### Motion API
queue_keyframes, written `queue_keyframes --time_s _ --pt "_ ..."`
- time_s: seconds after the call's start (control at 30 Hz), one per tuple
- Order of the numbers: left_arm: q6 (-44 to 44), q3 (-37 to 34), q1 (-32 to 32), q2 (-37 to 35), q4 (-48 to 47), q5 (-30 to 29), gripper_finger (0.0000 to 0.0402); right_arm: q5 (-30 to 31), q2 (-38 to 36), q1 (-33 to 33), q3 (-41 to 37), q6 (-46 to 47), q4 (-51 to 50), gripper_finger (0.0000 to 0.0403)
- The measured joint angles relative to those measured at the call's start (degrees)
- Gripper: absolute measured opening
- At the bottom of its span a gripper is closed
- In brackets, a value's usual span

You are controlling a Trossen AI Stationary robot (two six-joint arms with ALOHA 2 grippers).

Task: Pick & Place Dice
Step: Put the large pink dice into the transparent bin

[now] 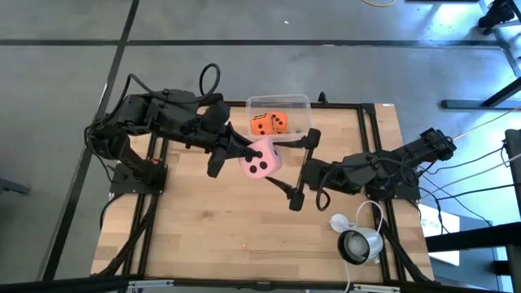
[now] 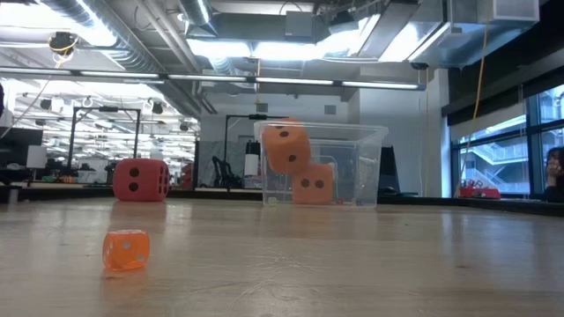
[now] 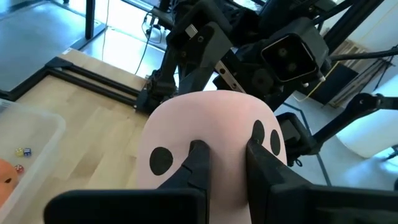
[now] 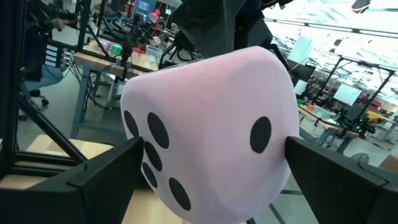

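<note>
High view: left pincer (image 1: 244, 155) pinches the pink die (image 1: 260, 158), right pincer (image 1: 303, 167) open around it; orange dice (image 1: 269, 123) already binned (image 1: 303, 102), red die (image 2: 141, 180) left.

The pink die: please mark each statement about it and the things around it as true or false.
1. The left pincer pinches the pink die. True.
2. The right pincer is shut beside the die. False: its fingers stand wide open, one on each side of the die.
3. The pink die rests on the table. False: it is held up in the air between the two arms.
4. The clear bin holds orange dice. True.
5. A red die lies inside the bin. False: in the low view it sits on the table, apart from the bin.
</note>
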Motion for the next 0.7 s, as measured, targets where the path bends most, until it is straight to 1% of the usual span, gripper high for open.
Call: queue_keyframes --time_s 0.13,0.23,0.33,0.53,0.57,0.7 --pt "0.0 0.0 0.0 0.0 0.0 0.2 0.0036 0.1 0.0 -0.1 0.0 0.6 0.5 0.0385" --pt "-0.4 0.0 0.0 0.0 0.1 0.2 0.0036 0.1 0.0 0.0 0.0 0.7 0.8 0.0362" --pt "-0.8 0.0 0.0 0.3 0.1 0.2 0.0035 0.1 0.0 0.0 0.0 0.8 0.9 0.0320" --pt "-1.5 0.0 0.0 1.8 0.0 0.9 0.0034 0.2 0.0 -0.4 0.0 4.5 0.8 0.0205" --pt "-1.5 0.0 0.0 2.2 0.0 1.1 0.0033 0.1 0.0 -0.6 0.0 5.3 0.7 0.0197" --pt "-1.5 0.0 0.1 2.9 0.0 1.6 0.0033 0.1 0.0 -0.7 0.0 7.9 0.7 0.0196"
